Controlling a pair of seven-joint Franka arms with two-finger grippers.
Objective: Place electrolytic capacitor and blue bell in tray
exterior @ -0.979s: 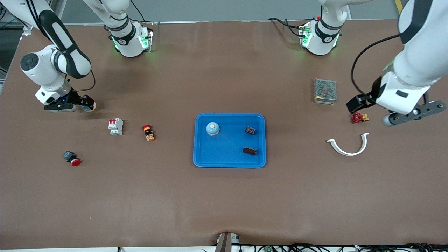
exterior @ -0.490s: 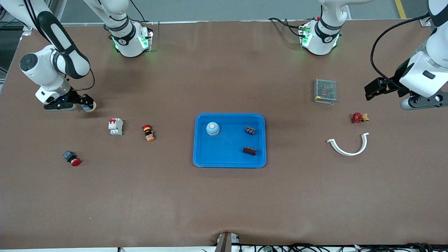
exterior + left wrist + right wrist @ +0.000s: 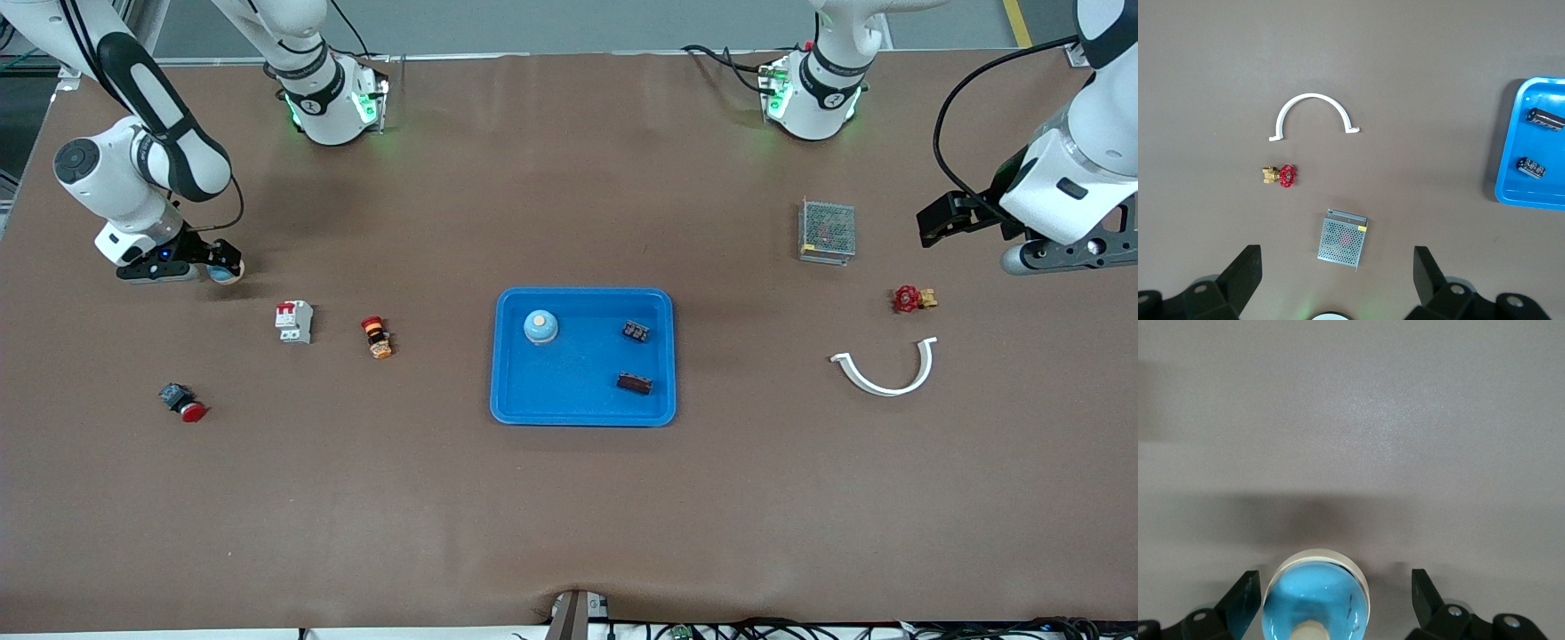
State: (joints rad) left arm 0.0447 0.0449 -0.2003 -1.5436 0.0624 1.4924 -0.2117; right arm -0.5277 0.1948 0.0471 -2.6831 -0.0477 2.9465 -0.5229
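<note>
**Table at the moment shown, front camera edge toward the bases.**

- The widest open room is the bare strip of table (image 3: 569, 533) along the front camera's edge.
- Next come a red push-button (image 3: 183, 402) toward the right arm's end and the tray (image 3: 511, 404) at mid-table.
- A white clamp (image 3: 885, 369) lies toward the left arm's end, with clear lanes between these.
- In the tray, the near capacitor (image 3: 635, 383) and far capacitor (image 3: 636, 332) lie apart along the rim nearest the left arm's end.
- The bell (image 3: 540, 326) stands in the tray's corner toward the right arm's base.
- Between tray and table end lie an orange button (image 3: 377, 338) and a breaker (image 3: 294, 321).
- A red valve (image 3: 911, 299) sits farther than the clamp, and a mesh box (image 3: 827, 231) farther again.

**Change.** The left gripper (image 3: 1067, 253), over the valve a second ago, has drawn back only a little, still high over the table at the left arm's end. Its pincer is wide and empty.

The right gripper (image 3: 213, 267) has barely shifted. It sits low at the table's other end, pincer wide, fingers (image 3: 1245, 597) on either side of a second bell (image 3: 1315, 600) without clamping it.
</note>
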